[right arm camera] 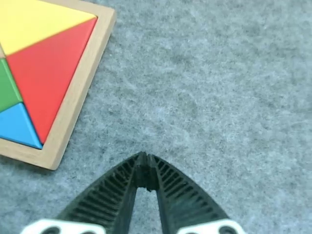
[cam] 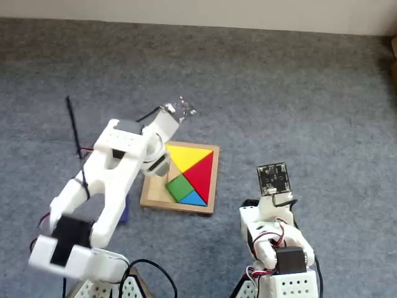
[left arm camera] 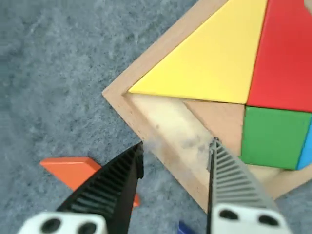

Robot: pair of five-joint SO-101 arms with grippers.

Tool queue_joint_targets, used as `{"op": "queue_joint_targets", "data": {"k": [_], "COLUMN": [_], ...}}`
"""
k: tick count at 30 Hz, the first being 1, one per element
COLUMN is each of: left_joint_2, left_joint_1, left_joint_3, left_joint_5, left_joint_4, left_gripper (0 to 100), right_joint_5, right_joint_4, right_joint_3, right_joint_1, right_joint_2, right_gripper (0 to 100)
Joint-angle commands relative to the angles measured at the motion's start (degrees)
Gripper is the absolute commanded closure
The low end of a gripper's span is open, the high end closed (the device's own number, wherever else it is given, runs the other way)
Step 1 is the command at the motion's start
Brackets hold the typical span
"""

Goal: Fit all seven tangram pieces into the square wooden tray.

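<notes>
Tray (left arm camera: 156, 62) partly filled, left tool (left arm camera: 177, 143) spread wide over its rim

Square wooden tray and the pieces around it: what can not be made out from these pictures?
- High view: the left arm covers one side of the square wooden tray.
- Left wrist view: a black finger of the left gripper hides part of the flat orange piece, so its shape is unclear.
- Left wrist view: the dark blue piece is cut off by the picture's edge.

High view: overhead, far. Wrist views: close, aimed downward. All three share wooden tray (cam: 215, 180) edge.
</notes>
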Motion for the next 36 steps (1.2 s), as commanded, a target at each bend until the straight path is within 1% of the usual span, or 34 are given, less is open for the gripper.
{"op": "queue_joint_targets", "data": {"k": [1, 6, 10, 14, 20, 23, 27, 31, 36], "left_joint_2": [-10.1, -14.9, -14.9, -14.8, -14.7, -13.8, -6.5, 3.9, 15.3], "left_joint_1": [-1.6, -6.8, -12.4, -16.7, -19.4, -19.5, -19.5, -19.9, -21.7], "left_joint_3": [-1.5, -1.8, -1.6, -1.4, 1.2, 4.6, 4.2, -3.1, -13.1], "left_joint_5": [0.4, 0.4, 0.4, 0.3, 0.2, 0.3, 0.4, 0.6, 4.0], "left_joint_4": [4.1, 6.7, 6.4, 6.4, 6.2, 1.1, -3.4, -3.6, -3.4], "left_gripper": [79, 78, 72, 71, 71, 71, 71, 71, 71], "right_joint_5": [-0.3, -0.3, -0.3, -0.3, -0.3, -0.3, -0.3, -0.3, -0.3], "right_joint_4": [0.4, 0.4, 0.4, 0.4, 0.4, 0.4, 0.4, 0.4, 0.4], "right_joint_3": [6.1, 6.1, 6.1, 6.1, 6.1, 6.1, 6.1, 6.1, 6.1], "right_joint_1": [0.6, 0.6, 0.6, 0.6, 0.6, 0.6, 0.6, 0.6, 0.6], "right_joint_2": [-0.6, -0.6, -0.6, -0.6, -0.6, -0.5, -0.5, -0.5, -0.5], "right_gripper": [99.3, 99.3, 99.3, 99.3, 99.3, 99.3, 99.3, 99.3, 99.3]}}
